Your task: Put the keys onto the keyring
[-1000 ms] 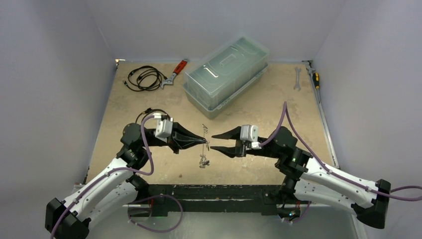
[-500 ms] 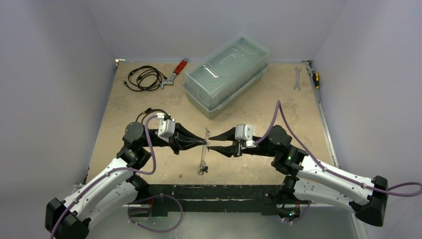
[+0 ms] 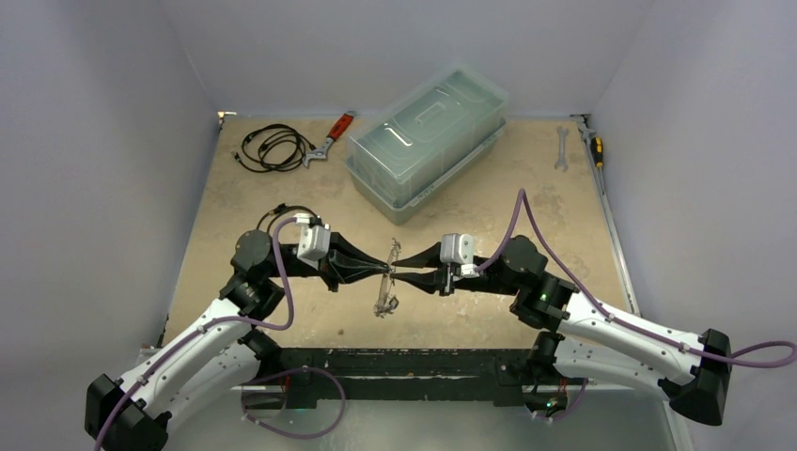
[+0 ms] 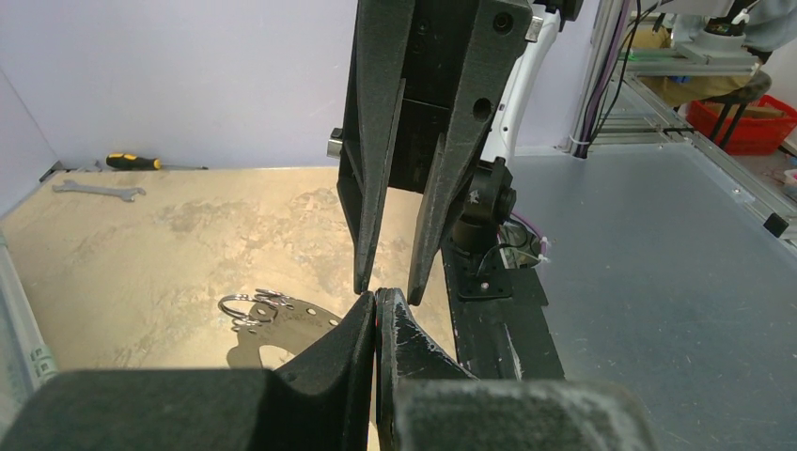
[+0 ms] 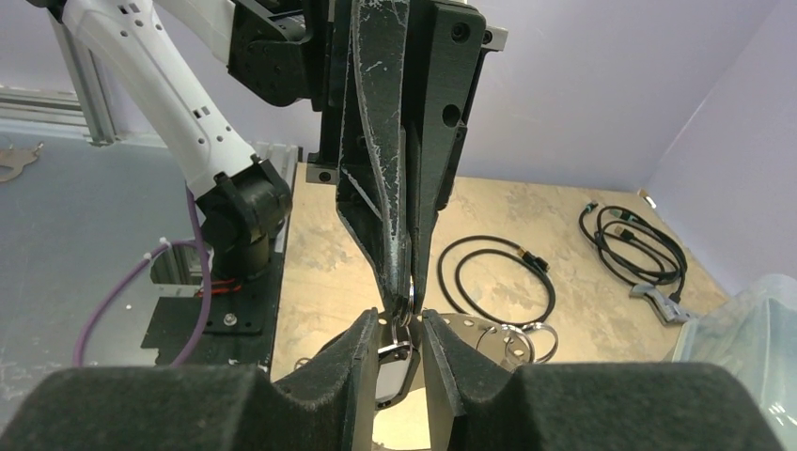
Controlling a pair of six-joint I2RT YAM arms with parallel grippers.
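Left tool (image 4: 376,299) pinched shut on keyring (image 3: 384,289), grip point hidden | right tool (image 5: 402,324) narrow, straddling blurred key (image 5: 393,368)

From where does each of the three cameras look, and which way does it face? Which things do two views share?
Top external: above and behind the bases, looking down on the table; both arms show, left gripper and right gripper tip to tip.
Left wrist: on the left arm, facing the table's right side; own shut fingers below.
Right wrist: on the right arm, facing the left side; own fingers below.
Shared: wrench and screwdriver in top and left wrist; black cable in top and right wrist.
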